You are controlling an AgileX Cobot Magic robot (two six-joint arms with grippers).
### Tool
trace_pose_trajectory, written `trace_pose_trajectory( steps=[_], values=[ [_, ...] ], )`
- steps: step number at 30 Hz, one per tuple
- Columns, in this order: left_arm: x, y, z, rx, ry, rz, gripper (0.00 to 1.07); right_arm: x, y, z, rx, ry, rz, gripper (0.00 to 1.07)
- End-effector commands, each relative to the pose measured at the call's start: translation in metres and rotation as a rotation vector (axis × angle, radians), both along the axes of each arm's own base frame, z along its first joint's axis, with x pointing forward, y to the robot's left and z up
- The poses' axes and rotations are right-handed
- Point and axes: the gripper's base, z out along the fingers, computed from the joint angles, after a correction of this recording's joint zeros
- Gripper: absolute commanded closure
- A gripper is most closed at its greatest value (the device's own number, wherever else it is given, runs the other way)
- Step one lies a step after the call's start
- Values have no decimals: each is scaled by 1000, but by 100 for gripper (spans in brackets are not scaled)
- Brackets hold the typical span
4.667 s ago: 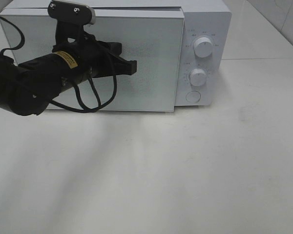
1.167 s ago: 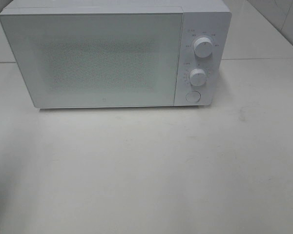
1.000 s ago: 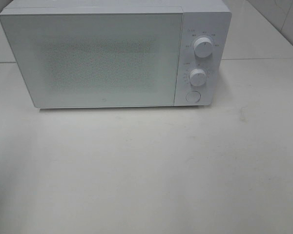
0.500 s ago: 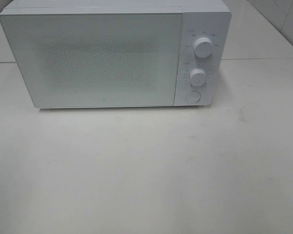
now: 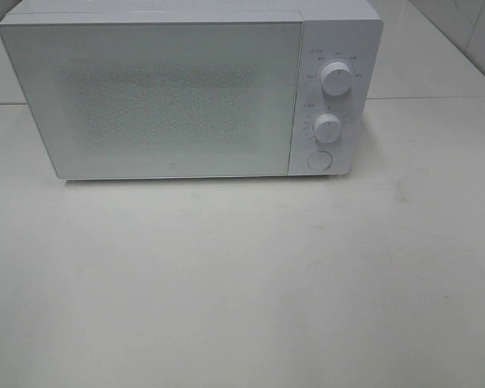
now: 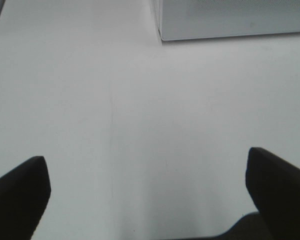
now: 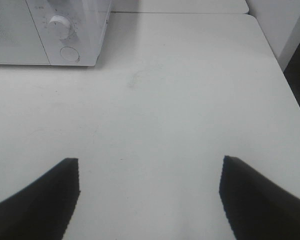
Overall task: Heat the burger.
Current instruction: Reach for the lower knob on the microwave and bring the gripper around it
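On the counter (image 5: 242,283), the microwave (image 5: 162,97) sits closed. The left tool (image 6: 146,160) and right tool (image 7: 149,161) are spread wide, empty. I'd turn the lower knob (image 5: 327,128) slowly.

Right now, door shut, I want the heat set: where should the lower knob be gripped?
Pinch the lower knob across its round rim, coming straight at the control panel from the front; it juts out as a short cylinder facing forward.

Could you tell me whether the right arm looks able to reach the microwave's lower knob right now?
Probably yes: the right end effector is open and empty, and only bare table lies between it and the lower knob on the microwave.
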Motion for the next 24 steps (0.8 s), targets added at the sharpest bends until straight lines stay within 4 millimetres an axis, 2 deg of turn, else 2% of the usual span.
trace_pose_trajectory(
  steps=[1,5,7,24],
  values=[
    [-8,0,0,-6,-46,26,6,-4,0,0,-8,-40,2,31],
    [-25,0,0,-6,-159,39,6,-4,0,0,-8,-40,2,31],
    [-28,0,0,-6,-174,39,6,-4,0,0,-8,-40,2,31],
    [-26,-1,-1,-8,-166,38,6,-3,0,0,-9,-37,2,31]
  ],
)
